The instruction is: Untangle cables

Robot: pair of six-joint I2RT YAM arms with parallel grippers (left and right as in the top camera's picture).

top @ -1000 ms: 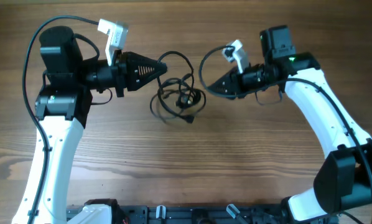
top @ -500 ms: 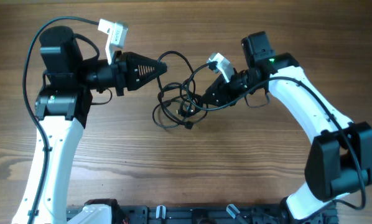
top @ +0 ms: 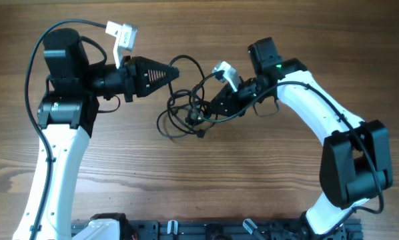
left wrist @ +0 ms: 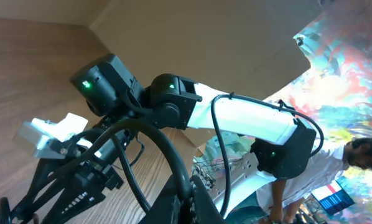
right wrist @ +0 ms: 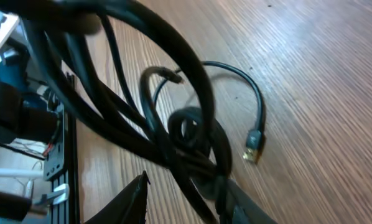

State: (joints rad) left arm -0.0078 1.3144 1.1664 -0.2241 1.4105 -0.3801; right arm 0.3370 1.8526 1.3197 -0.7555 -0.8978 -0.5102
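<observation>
Wooden table (top: 266,173); cables (top: 186,110) half-hidden under right jaws (top: 201,115).

The cables (top: 186,107) are thin black cords in a loose tangle of overlapping loops, hanging from the left gripper above the desk about midway between its left and right edges and nearer the far edge. One free end with a small metal plug (right wrist: 253,147) lies flat on the wood beside the knot.
</observation>
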